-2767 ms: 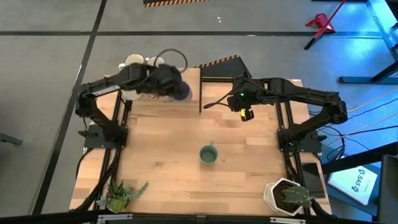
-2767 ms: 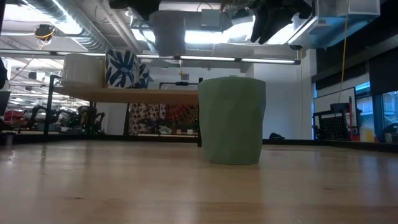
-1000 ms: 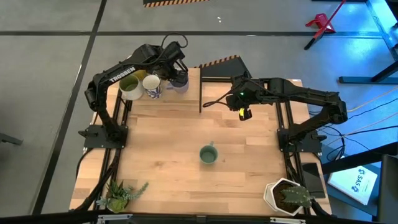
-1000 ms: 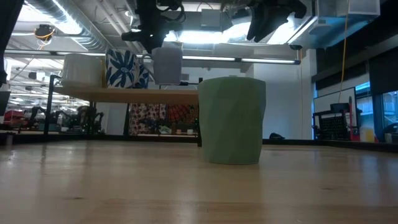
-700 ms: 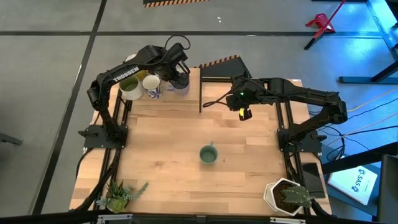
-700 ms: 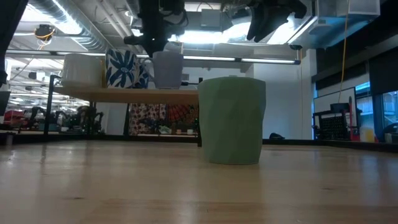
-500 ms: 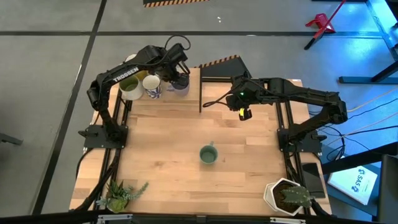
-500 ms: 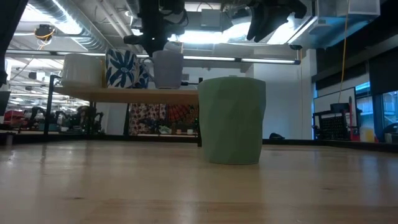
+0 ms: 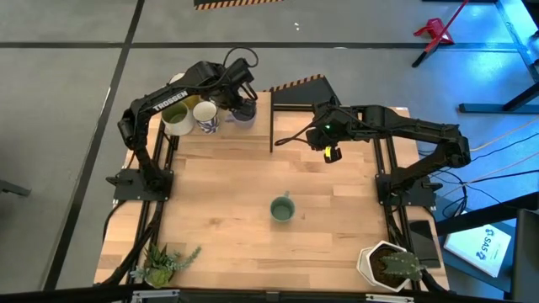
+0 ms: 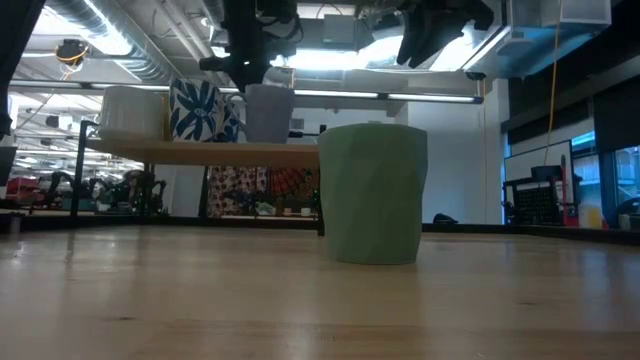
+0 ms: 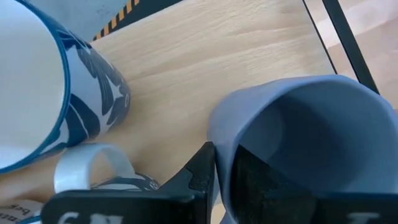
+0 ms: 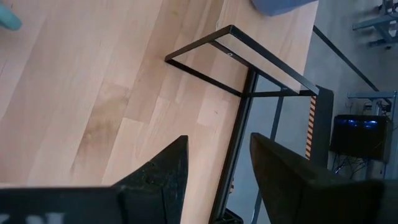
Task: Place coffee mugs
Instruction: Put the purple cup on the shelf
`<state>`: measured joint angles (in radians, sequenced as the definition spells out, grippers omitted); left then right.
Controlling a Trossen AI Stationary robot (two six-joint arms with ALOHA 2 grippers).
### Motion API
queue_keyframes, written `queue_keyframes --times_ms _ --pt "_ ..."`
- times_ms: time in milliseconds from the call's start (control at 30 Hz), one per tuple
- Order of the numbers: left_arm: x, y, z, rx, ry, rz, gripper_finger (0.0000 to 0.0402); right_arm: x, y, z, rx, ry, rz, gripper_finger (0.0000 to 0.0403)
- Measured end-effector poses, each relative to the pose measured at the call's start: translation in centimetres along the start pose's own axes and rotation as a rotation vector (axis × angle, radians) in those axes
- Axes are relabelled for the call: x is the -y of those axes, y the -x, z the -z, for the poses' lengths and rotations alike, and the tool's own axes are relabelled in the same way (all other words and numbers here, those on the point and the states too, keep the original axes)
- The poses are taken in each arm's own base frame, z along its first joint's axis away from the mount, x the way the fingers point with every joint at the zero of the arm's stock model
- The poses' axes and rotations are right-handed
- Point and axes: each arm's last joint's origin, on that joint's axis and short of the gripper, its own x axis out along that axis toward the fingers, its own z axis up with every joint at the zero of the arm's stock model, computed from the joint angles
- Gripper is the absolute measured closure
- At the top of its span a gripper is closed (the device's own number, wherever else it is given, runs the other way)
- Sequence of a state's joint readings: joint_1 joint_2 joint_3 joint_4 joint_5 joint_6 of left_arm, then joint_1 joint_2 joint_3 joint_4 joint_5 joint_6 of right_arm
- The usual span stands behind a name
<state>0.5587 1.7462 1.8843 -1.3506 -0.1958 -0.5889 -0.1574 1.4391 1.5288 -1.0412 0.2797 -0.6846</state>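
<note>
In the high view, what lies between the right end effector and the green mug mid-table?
Only bare wood: high view shows nothing between the right end effector and the green mug.

You get even, bright overhead light on the desk (image 9: 253,194), with soft, short shadows. Looking level across it, ceiling strip lights (image 10: 400,95) glare and the near desk surface blurs. Blue light tints the floor beyond the desk's right edge.

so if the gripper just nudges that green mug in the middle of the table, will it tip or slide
The green mug looks squat and straight-walled with a flat base on the table, so it would probably slide rather than tip. It looks ceramic, so likely rigid and heavy for its size. A push off-centre or on the handle might spin it.
</note>
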Motion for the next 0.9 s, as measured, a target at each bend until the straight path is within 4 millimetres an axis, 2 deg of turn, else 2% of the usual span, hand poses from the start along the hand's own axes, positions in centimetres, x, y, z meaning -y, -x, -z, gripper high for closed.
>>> queue_keyframes --times_ms 233,633,900 --pt "0.0 0.0 0.0 0.012 -0.026 -0.017 0.036 0.0 0.0 0.0 0.0 0.0 0.0 0.024" --pt "0.1 0.1 -0.3 0.05 -0.055 -0.013 0.0297 0.0 0.0 0.0 0.001 0.0 -0.001 0.024" --pt "-0.2 1.8 -0.2 0.093 -0.057 0.072 0.0289 0.0 0.0 0.0 0.001 0.0 -0.002 0.024"
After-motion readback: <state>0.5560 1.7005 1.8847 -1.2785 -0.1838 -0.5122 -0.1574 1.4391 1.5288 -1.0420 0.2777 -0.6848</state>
